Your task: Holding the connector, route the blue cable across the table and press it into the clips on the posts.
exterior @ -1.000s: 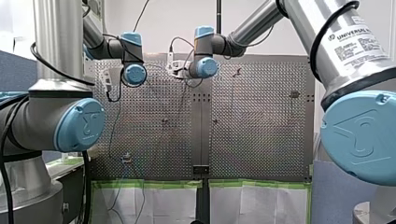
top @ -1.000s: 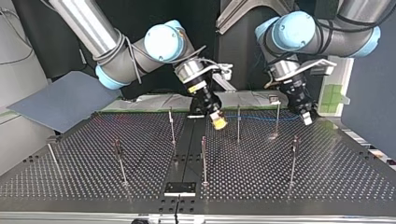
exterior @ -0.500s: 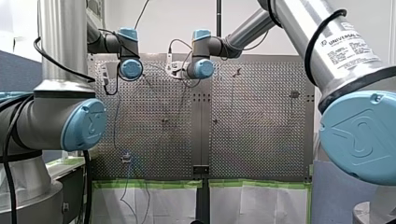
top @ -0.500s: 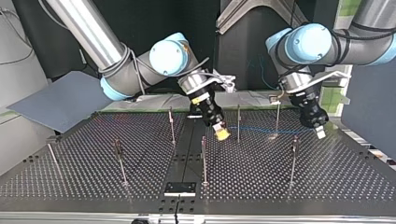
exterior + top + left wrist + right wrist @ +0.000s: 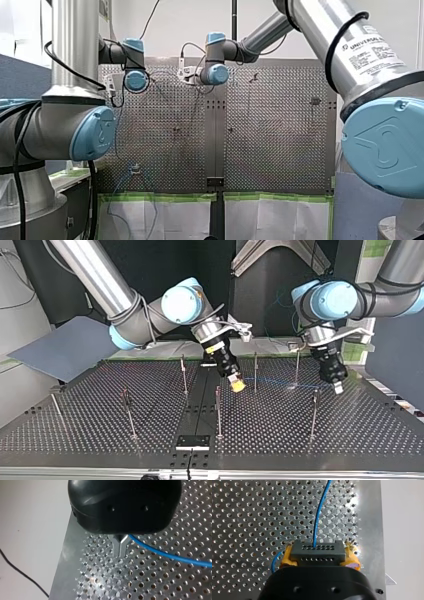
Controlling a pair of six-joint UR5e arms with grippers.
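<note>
Left gripper (image 5: 338, 388), pinching the blue cable (image 5: 170, 555), is drawn lower-right in the top view, tautening it against the connector (image 5: 317, 552) clamped by the right gripper (image 5: 236, 385).

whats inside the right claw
The right claw clamps a dark connector between yellow pads; the blue cable leaves its holes. The connector's back end is covered by the claw's body.

Top view: we find our right gripper (image 5: 236, 384) over the table's (image 5: 75, 440) middle, between two posts (image 5: 184, 375), with the connector (image 5: 317, 550) between its pads. Our left gripper (image 5: 338, 386) stands toward that view's right, near the rightmost post (image 5: 314, 412). The cable (image 5: 280, 382) runs from one gripper to the other, crossing two further posts. A sheet (image 5: 65, 347) lies off the table's far left corner.
</note>
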